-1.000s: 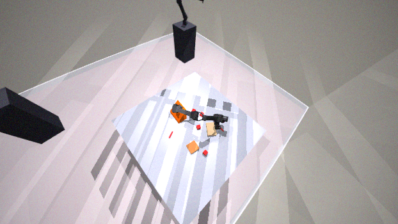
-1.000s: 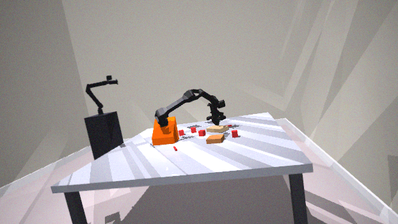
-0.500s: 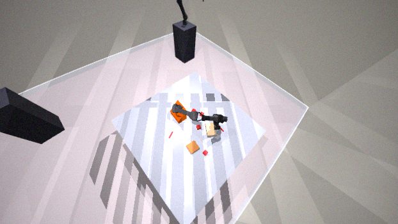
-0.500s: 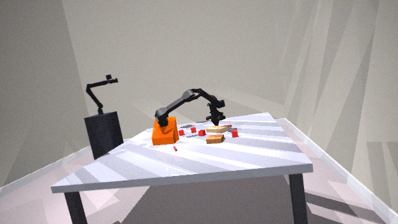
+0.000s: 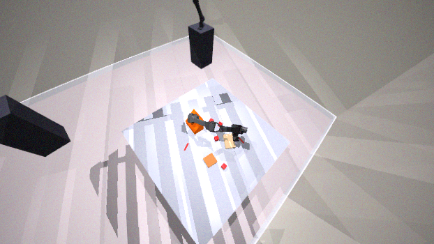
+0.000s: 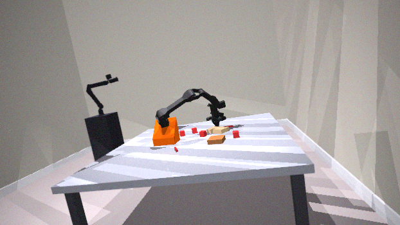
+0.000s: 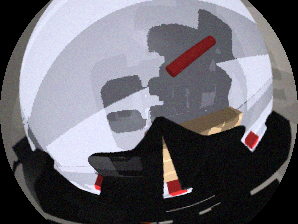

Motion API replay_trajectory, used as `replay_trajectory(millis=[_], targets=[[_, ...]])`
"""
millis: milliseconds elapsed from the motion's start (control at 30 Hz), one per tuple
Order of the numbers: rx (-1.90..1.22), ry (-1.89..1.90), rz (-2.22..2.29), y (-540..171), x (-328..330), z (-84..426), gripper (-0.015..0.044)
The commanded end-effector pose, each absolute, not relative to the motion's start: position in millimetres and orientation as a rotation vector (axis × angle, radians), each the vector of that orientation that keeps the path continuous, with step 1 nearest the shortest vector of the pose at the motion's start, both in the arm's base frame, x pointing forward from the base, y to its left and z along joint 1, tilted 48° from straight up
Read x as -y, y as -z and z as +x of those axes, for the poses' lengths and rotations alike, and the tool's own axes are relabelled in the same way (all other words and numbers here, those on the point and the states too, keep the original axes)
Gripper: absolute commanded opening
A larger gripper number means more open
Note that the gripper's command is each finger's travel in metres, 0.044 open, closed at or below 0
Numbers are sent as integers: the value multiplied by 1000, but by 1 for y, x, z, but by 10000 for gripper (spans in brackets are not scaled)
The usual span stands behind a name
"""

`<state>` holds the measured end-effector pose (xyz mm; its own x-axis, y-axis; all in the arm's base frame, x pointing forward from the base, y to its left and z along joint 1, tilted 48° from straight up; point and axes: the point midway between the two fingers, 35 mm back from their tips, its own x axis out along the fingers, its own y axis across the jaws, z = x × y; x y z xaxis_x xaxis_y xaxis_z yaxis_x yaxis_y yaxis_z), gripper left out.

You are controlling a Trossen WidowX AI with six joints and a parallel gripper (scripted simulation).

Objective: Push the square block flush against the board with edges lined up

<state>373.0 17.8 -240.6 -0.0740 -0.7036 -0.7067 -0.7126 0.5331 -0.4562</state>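
Reading left to right from overhead, the arm rises from its orange base [image 5: 196, 129] [image 6: 165, 140], probably set back so it can reach past the loose pieces. Next comes the orange-brown square block [image 5: 210, 160] [image 6: 216, 139], flat on the table and well apart from the paler board [image 5: 229, 141] [image 6: 219, 130] [image 7: 215, 123]; I take the longer, tan one for the board. A red cube [image 5: 224, 166] [image 6: 236, 134] sits near the block (a nuisance, if the push drifts). Just right of the board's middle, the gripper [image 5: 236, 139] [image 6: 217, 124] [image 7: 158, 120] points down, its fingers closed together with nothing between them, presumably making a blunt pusher. I can't tell whether it touches the board. From that tip, the board lies just beside it, leftward, and the block farther off beyond, so the placing suggests shoving the board blockward.
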Motion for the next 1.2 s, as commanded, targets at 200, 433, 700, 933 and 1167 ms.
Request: replay_trajectory(millis=[200, 433, 700, 933, 1167], targets=[[-1802, -12, -1188, 236, -12, 368, 0], [-1806, -13, -1190, 233, -9, 365, 0], [-1810, -14, -1192, 230, -6, 362, 0], [-1814, -15, -1194, 226, -4, 360, 0], [-1818, -16, -1196, 223, -1, 358, 0]])
